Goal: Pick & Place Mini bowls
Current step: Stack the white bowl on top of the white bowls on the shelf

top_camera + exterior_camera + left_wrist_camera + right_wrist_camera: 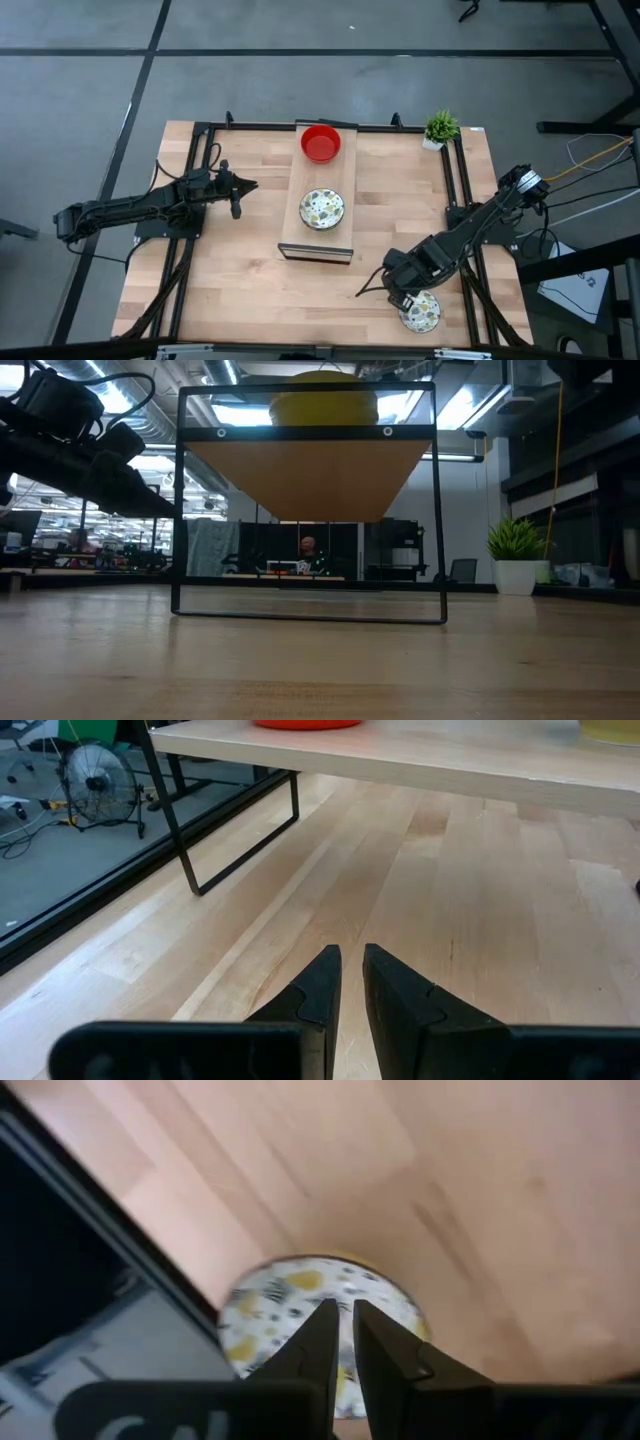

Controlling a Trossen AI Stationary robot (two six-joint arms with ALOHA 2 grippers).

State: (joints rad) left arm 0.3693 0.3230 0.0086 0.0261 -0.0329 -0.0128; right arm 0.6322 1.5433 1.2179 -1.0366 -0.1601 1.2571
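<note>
High view is showing a pale wooden table (240, 270) standing on a grey floor crossed by dark lines, with black rails running along its sides. A low wooden shelf (322, 248) on a black frame is sitting at the table's middle, carrying a plain red bowl (321, 143) at its far end and a speckled patterned bowl (321, 209) nearer the front. A small potted plant (440, 128) is standing at the far right corner. A second patterned bowl (421, 311) is lying on the table near the front right edge, and the right gripper (404, 299) is hovering at that bowl's rim; in the right wrist view its fingers (390, 1350) are standing almost together, just a narrow slit, over the bowl's inside, clasping nothing. The left gripper (240, 190) is waiting left of the shelf above bare wood, its fingers (400, 995) likewise nearly closed and empty. Low view is looking under the shelf into a workshop with ceiling lights, where a person (308, 547) is sitting far behind
</note>
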